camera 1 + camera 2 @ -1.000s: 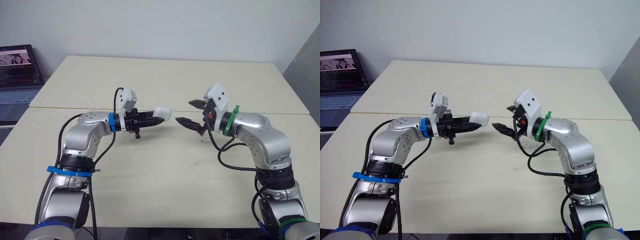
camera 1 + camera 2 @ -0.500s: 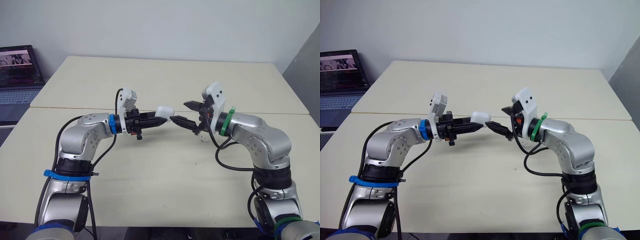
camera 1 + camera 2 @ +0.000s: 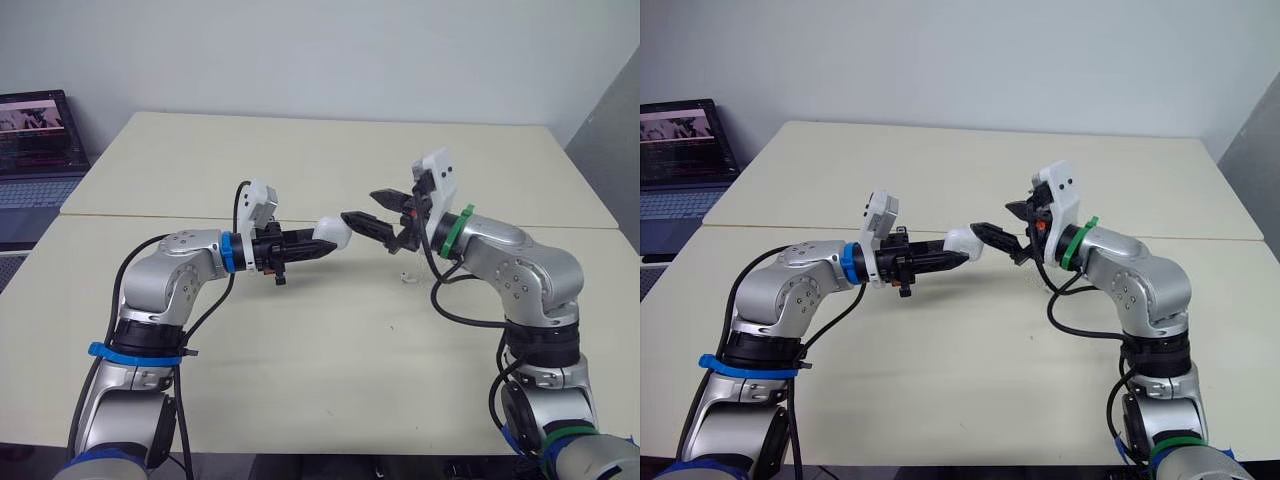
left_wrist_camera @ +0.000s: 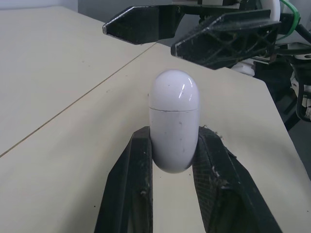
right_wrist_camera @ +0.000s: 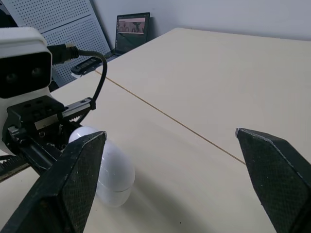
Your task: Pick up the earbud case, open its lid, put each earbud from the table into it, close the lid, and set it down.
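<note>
A: Earbud case [image 4: 173, 127], where is it?
B: Clamped in the left jaws, lid shut, held above the tabletop [image 3: 300, 380].
A: And the right jaws?
B: Spread apart, facing its lid end, lower fingertip [image 3: 355, 219] just beside the case.

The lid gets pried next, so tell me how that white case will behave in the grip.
The case looks glossy and rounded, so it could slip or twist between the fingers of the left hand, which pinch only one end. The hard-looking shell is likely stiff and light. Set down on its rounded end, it would probably tip.
</note>
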`<state>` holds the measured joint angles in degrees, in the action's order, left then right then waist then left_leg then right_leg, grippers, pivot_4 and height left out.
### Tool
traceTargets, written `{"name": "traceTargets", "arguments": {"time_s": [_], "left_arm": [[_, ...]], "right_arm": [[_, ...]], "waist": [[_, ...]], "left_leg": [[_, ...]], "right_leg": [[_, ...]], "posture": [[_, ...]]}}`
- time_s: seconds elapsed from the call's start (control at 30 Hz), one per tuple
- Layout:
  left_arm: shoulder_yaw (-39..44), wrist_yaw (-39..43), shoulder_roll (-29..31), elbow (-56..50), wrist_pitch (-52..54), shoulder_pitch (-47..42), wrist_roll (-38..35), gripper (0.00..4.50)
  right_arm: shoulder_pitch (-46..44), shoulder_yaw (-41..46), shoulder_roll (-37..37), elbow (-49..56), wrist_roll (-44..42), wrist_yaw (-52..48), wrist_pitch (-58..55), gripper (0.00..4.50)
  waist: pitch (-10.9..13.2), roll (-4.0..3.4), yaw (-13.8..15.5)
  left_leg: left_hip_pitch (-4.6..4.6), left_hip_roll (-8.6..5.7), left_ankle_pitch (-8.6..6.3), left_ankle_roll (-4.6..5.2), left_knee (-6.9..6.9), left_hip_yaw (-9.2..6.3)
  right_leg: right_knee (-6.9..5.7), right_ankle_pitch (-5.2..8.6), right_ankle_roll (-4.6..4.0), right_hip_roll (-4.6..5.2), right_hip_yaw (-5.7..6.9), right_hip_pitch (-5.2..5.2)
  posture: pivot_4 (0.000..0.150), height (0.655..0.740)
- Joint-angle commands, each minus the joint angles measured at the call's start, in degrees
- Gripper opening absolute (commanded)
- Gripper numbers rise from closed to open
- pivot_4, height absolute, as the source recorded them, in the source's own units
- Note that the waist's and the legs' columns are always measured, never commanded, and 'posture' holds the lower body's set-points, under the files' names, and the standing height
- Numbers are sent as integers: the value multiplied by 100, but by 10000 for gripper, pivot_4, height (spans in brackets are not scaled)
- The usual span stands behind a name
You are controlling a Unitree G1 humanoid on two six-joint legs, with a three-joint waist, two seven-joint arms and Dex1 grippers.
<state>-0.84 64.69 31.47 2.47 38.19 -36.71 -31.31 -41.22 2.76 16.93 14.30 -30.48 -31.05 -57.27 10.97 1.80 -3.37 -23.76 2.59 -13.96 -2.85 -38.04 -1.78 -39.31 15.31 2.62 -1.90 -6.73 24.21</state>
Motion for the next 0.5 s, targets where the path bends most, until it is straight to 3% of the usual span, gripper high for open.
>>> {"name": "traceTargets", "arguments": {"time_s": [0.03,0.5], "left_arm": [[43,54,15,-183,-123,-61,-69,7307],[10,131,22,-243,-170,-74,-89,7307]], "right_arm": [[-52,3,229,155,-159,-177,26,44621],[144,-522,426,290,-64,-294,209,44621]], "waist": [[0,0,0],[0,0,0]], "left_leg": [[-1,0,0,0,0,0],[-3,1,0,0,6,3]], "right_leg": [[1,0,0,0,0,0],[21,0,1,0,-2,-2]], "posture": [[1500,7400],[1500,7400]]}}
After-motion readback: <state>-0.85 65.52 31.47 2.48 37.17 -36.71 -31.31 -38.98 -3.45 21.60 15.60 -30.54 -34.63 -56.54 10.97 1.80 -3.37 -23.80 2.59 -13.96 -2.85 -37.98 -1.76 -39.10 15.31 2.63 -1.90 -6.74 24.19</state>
